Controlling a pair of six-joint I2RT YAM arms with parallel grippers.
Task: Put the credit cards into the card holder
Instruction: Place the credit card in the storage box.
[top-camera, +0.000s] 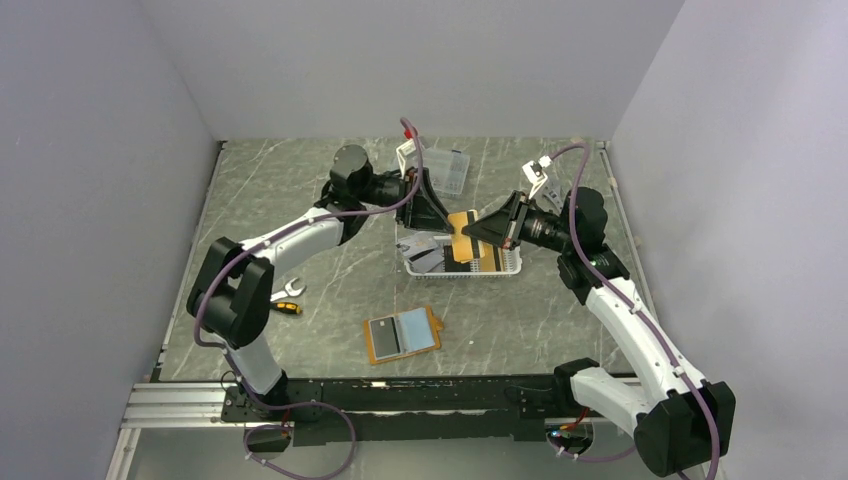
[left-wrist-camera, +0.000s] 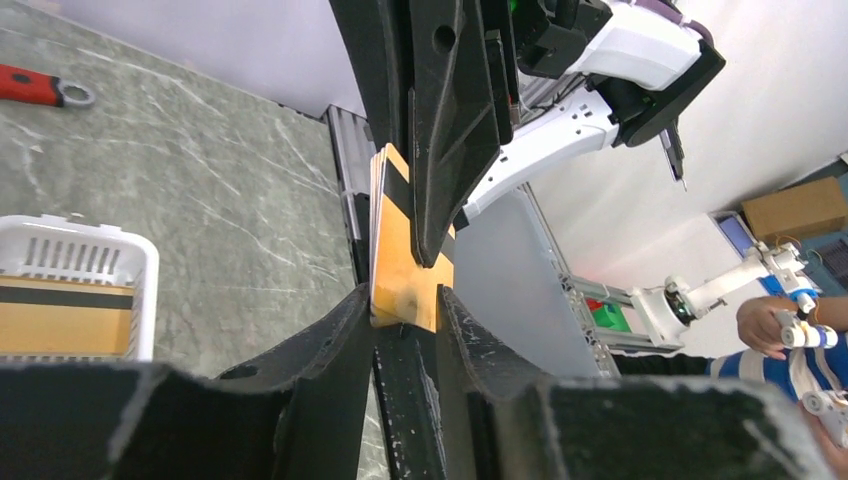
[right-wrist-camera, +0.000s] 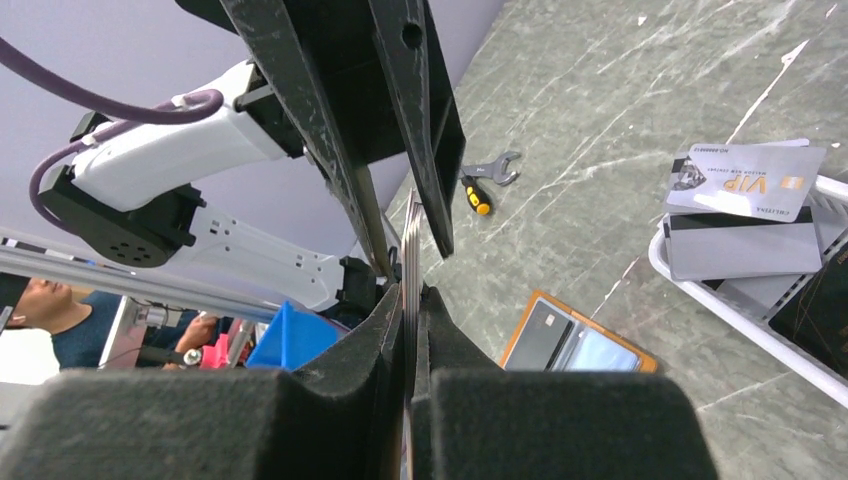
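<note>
The right tool grips a gold-brown plastic card (left-wrist-camera: 405, 255) with a black stripe, holding it in the air over the white slotted plastic basket (top-camera: 440, 274). The left tool (left-wrist-camera: 405, 312) is part open at one edge and the right tool (right-wrist-camera: 411, 300) is clenched on the opposite edge. Seen edge-on from the right wrist, it may be more than one thin card; the count cannot be told. In the basket a grey-white card (right-wrist-camera: 745, 180) printed "VIP" overlaps a grey card with a dark stripe (right-wrist-camera: 740, 248). The flat orange leather-like card holder (top-camera: 403, 335) lies open on the grey marbled counter (top-camera: 270, 180), nearer than the basket and apart from it. A dark card (top-camera: 385, 338) and a pale blue card (top-camera: 418, 329) lie on its inner face.
</note>
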